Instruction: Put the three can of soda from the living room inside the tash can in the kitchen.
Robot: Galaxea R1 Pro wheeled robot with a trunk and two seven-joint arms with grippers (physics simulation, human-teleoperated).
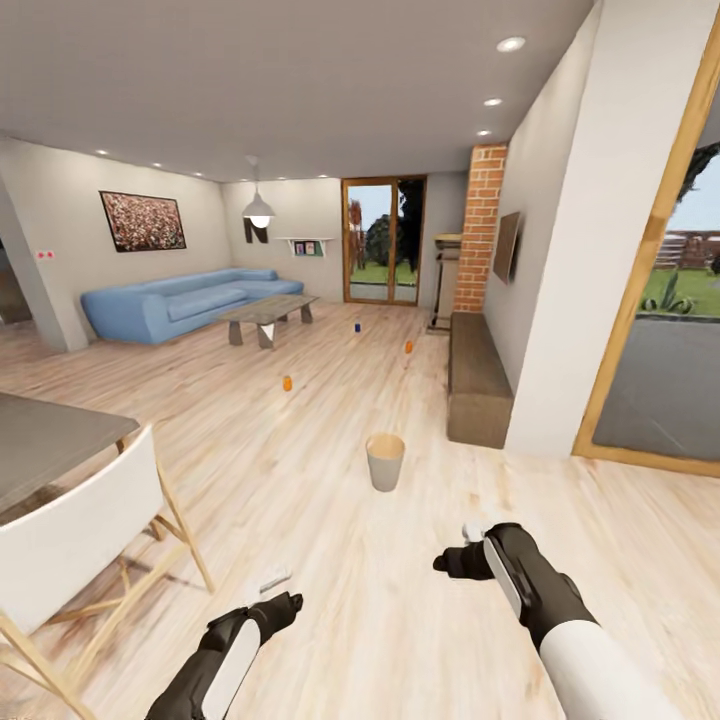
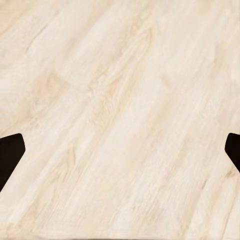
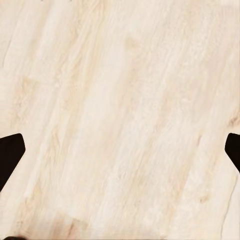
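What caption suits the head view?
Three cans stand scattered on the wood floor beyond a bin, both arms empty.

Pale wood floor [image 1: 380,620] spreads beneath; ahead, a blue sofa [image 1: 175,302], low grey coffee table [image 1: 265,315], brick column [image 1: 480,225] and glazed door [image 1: 383,240].

Setting: home, open-plan living room | evidence: blue sofa [image 1: 175,300], low coffee table [image 1: 266,312], brick fireplace column [image 1: 480,225], framed picture [image 1: 143,221], wood floor [image 1: 330,560], garden door [image 1: 383,240]

pale wood floor [image 1: 330,440], 3 soda cans [image 1: 287,382], trash can [image 1: 385,461] standing on it
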